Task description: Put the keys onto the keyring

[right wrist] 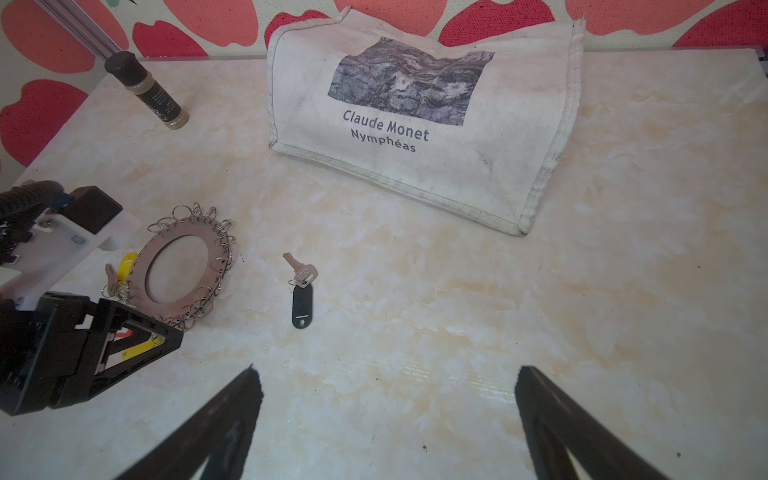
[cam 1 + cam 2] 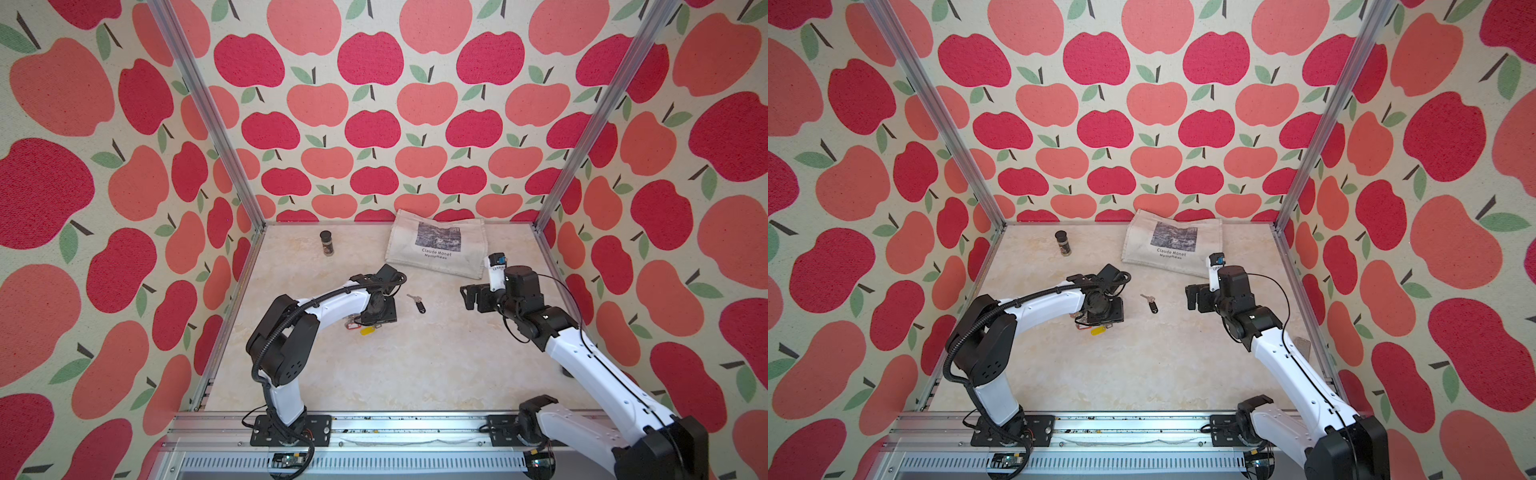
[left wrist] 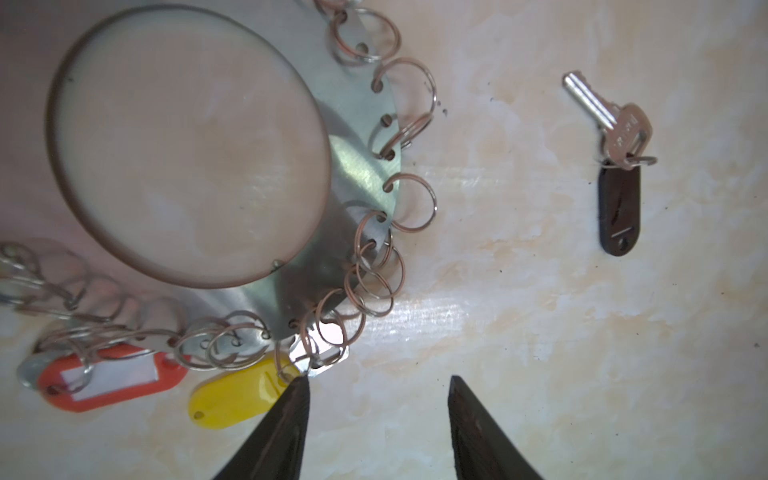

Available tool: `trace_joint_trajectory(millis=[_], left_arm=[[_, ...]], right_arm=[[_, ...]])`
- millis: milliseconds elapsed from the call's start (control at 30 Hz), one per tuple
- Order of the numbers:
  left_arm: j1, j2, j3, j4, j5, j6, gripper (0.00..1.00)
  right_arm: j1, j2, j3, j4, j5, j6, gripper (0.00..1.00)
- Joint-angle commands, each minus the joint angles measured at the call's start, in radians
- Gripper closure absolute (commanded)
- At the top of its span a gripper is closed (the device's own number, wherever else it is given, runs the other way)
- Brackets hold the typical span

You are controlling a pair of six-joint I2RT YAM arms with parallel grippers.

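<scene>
Spotted keys flat on bench, near keyring, toward the right arm's side; long axis roughly front-to-back, blade rearward. Noted left gripper at keyring rim, jaws partly apart, empty. Noted right gripper wide open, empty, facing keys; judged better placed.

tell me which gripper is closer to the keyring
Left. The left gripper sits at the rim of the keyring, by the yellow tag; the right gripper hangs apart, beyond the keys.
</scene>
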Motion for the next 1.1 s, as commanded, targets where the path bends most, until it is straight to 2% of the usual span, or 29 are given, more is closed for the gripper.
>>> trace_joint_trajectory(millis=[0,600,933,1067], left_arm=[[0.003,0.022,0.001,-0.003,-0.001,-0.024,0.44],[0.003,0.065,0.037,0.008,-0.041,-0.037,0.5],[-0.006,-0.022,0.022,-0.036,-0.156,-0.041,0.53],[-0.011,-0.014,0.031,-0.038,-0.161,-0.043,0.54]], right_arm=[[0.007,-0.02,-0.018,0.001,0.022,-0.009,0.01],[0.007,-0.051,-0.025,-0.011,0.053,-0.036,0.01],[0.007,-0.048,-0.012,-0.014,0.056,-0.049,0.01],[0.007,-0.042,-0.017,0.0,0.052,-0.046,0.01]])
